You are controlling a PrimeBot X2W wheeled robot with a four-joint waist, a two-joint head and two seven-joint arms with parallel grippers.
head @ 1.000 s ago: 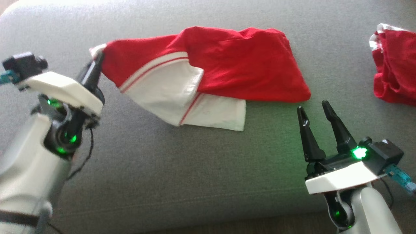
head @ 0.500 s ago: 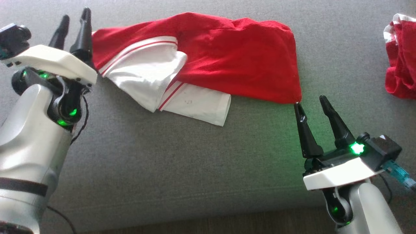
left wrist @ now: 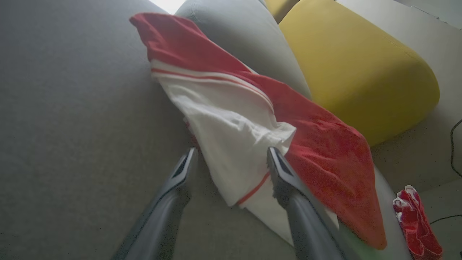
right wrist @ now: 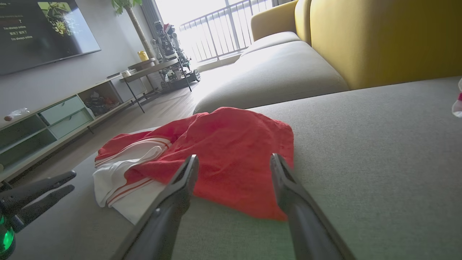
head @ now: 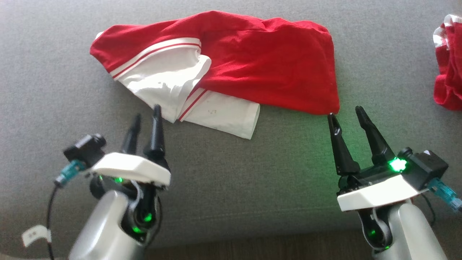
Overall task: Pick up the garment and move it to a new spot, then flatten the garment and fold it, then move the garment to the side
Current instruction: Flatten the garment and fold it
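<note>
- The left tool (head: 146, 112) stands with its two dark fingers spread wide and nothing between them. Its tips are just beside the lower white edge of the garment, on the near side.
- In the left wrist view those fingers frame the white flap. Whether they touch the cloth I cannot tell.
- The right tool (head: 345, 112) is likewise wide open and empty. Its inner fingertip is at, or just short of, the garment's near right red corner.
- The red-and-white cloth garment (head: 252, 61) lies loose on the grey fabric sofa seat (head: 231, 173), held by neither tool. Its red part is rumpled and lapped over the white striped part, so it is not flat.
- Well to the right of the garment sits a crumpled red cloth heap (head: 447, 72). Behind the garment is a yellow rounded cushion (left wrist: 353, 72).
- Judgement: the move to a new spot looks done, and flattening is the step in hand.
- The next move calls for each tool to pinch a near edge or corner and draw outward, so the overlapped layers open before any fold.
</note>
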